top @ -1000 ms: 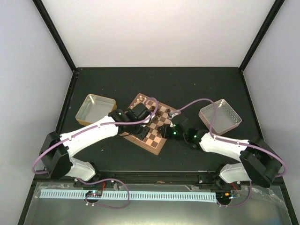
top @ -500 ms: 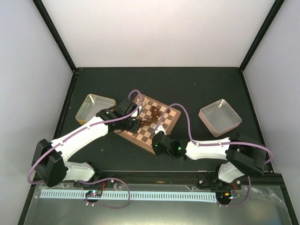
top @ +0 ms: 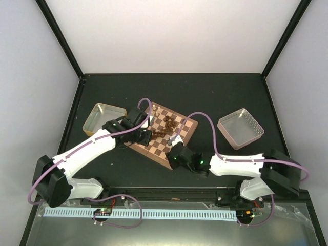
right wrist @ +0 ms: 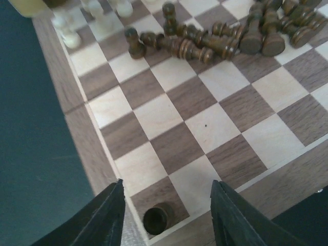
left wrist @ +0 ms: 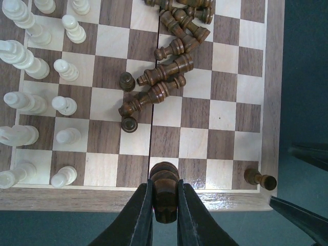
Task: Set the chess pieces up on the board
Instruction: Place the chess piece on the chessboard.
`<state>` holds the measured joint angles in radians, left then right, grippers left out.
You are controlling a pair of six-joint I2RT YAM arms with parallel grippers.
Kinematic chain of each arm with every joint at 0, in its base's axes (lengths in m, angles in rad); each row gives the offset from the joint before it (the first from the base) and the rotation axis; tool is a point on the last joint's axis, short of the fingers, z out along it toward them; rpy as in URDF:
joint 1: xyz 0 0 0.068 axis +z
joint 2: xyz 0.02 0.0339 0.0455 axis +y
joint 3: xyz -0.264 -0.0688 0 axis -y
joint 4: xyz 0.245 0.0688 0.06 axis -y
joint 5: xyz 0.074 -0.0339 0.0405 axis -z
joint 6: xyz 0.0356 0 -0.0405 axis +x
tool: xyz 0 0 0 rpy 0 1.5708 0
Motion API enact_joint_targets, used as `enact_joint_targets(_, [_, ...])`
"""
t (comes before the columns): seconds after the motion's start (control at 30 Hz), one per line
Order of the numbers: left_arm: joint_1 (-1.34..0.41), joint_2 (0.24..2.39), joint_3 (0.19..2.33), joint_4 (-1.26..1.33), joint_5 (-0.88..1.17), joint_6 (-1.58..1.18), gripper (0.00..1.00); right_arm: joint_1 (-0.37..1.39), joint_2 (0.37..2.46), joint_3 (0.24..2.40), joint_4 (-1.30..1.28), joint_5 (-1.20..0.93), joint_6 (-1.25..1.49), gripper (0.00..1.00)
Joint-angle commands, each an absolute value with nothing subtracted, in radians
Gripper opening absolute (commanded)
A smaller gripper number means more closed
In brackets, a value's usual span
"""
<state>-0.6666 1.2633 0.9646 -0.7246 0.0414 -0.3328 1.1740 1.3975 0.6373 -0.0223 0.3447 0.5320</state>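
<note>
Nearest: right gripper [right wrist: 166, 188] wide over a dark rook [right wrist: 156, 219] on a corner square of the board [right wrist: 66, 97]; left gripper [left wrist: 164, 190] clamped on a dark piece [left wrist: 164, 177] at the rim. Resolved only in wrist views: cream pieces [left wrist: 31, 66] ranked along one edge, dark pieces [left wrist: 169, 77] toppled mid-board. Beyond, on the tabletop [top: 215, 92]: left tray [top: 104, 119], right tray [top: 241, 128].

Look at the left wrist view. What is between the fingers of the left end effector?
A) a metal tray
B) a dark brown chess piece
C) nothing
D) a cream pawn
B: the left end effector is shut on a dark brown chess piece, held over the near rim of the board.
</note>
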Motion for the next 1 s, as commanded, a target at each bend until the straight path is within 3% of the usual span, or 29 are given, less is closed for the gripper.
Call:
enact_joint_targets(0.0, [-0.658,1.244,0.971,-0.705,0.054,-0.336,0.02,1.136,1.332,0.701,-0.091,0.288,0.602,0.5])
enact_joint_targets(0.4, [-0.675,1.267,0.949,-0.685,0.168,-0.317,0.01,0.97,1.27,0.7,-0.224,0.168,0.824,0.5])
enact_joint_targets(0.77, [-0.788,1.428,0.962,-0.651,0.061,-0.368,0.02,0.808,1.162,0.577,-0.238,0.157,0.971,0.51])
enact_joint_targets(0.97, [-0.829,1.508,0.971,-0.634,0.017,-0.381,0.08,0.801,1.147,0.569,-0.251,0.164,0.963,0.52])
